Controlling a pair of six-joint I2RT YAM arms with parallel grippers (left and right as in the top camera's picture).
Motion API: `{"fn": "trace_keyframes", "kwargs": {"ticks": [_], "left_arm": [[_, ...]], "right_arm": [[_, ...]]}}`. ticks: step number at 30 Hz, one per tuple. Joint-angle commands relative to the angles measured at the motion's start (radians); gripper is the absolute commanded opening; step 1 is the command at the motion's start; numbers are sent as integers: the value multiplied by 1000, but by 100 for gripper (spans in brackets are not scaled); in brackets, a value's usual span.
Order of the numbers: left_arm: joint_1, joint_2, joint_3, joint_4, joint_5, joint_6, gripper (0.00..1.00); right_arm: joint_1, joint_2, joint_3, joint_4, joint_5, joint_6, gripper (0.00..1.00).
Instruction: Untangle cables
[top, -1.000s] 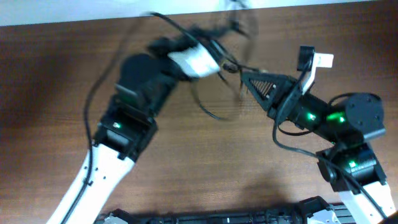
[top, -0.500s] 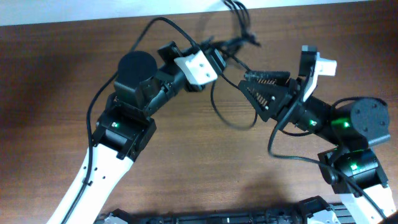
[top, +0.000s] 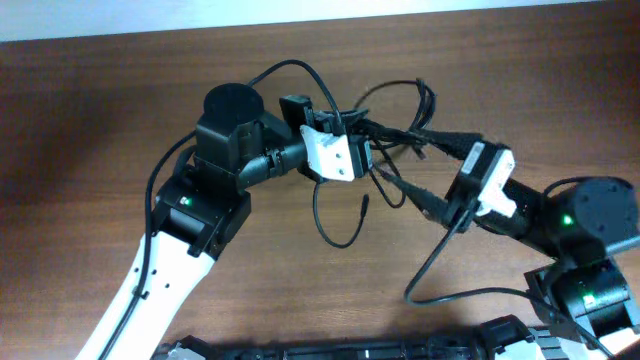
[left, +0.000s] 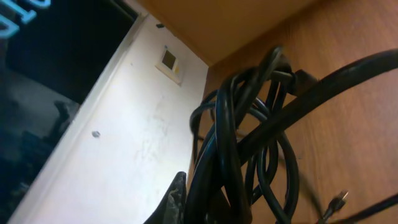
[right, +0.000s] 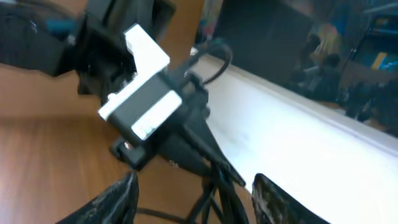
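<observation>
1. Seen from overhead, the right gripper (top: 420, 197) has swung lower since a moment ago. The cables (top: 410, 125), which then reached past the far edge, now sit bunched over the brown table (top: 90, 150) between the two arms. One loop trails below the left gripper (top: 372, 133) (a small plug (top: 364, 206) shows at its end).
2. Left wrist: the cables (left: 233, 143) fill the view as a thick black tangle, running down beside one dark finger (left: 177, 199).
3. Right wrist: the left gripper (right: 221, 171) has its jaws closed on the cables (right: 217, 50). The right gripper (right: 196, 205) has its jaws wide apart, with cords passing between them.
</observation>
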Motion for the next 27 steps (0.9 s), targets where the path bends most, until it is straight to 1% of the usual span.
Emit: {"fn": "trace_keyframes", "kwargs": {"ticks": [1, 4, 7, 8, 10, 12, 15, 17, 20, 22, 23, 25, 27], "left_arm": [[-1, -34, 22, -1, 117, 186, 0], [-1, -34, 22, -2, 168, 287, 0], [-1, -34, 22, 0, 187, 406, 0], [-1, -34, 22, 3, 191, 424, 0], [-1, -34, 22, 20, 193, 427, 0], [-1, -34, 22, 30, 193, 428, 0], [-1, -34, 22, 55, 201, 427, 0], [-1, -34, 22, 68, 225, 427, 0], [-1, -34, 22, 71, 246, 428, 0], [-1, -34, 22, 70, 246, 427, 0], [-1, -34, 22, 70, 246, 427, 0], [-1, -34, 22, 70, 246, 427, 0], [0, -34, 22, 70, 243, 427, 0]], "right_arm": [[1, -10, 7, -8, -6, -114, 67], [1, -10, 7, -8, 0, -126, 69], [1, -10, 7, -16, 6, -125, 69], [1, -10, 7, -24, 6, -126, 68], [1, -10, 7, -50, 6, -126, 68], [1, -10, 7, -80, 6, -133, 63], [1, -9, 7, -146, 13, -197, 58], [1, -9, 7, -161, 13, -208, 55], [1, -9, 7, -163, 14, -211, 41], [1, -9, 7, -160, 13, -211, 34], [1, -9, 7, -159, 13, -211, 28], [1, -9, 7, -159, 13, -211, 11], [1, -9, 7, -159, 13, -211, 4]]}}
